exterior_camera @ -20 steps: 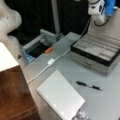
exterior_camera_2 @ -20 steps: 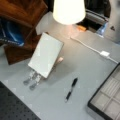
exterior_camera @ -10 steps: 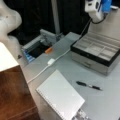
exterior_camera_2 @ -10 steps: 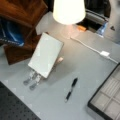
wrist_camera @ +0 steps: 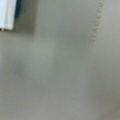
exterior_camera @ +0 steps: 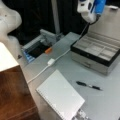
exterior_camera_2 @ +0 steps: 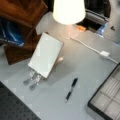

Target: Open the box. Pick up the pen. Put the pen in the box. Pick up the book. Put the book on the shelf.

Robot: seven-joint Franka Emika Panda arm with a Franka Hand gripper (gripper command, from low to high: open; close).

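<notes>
The shelf [exterior_camera: 13,100] fills the lower left of a front view. The box [exterior_camera: 96,53] stands open at right centre, lid raised, compartments bare. The book [exterior_camera: 61,96] lies at bottom centre. The gripper [exterior_camera: 90,10] hangs at the top right, above the box; whether it is wide or narrow cannot be told. The pen [exterior_camera: 89,85] rests on the table [exterior_camera: 67,67], between book and box.

Soft, blurry views; a glowing lamp [exterior_camera_2: 68,11] blows out white, backdrop dark.
</notes>
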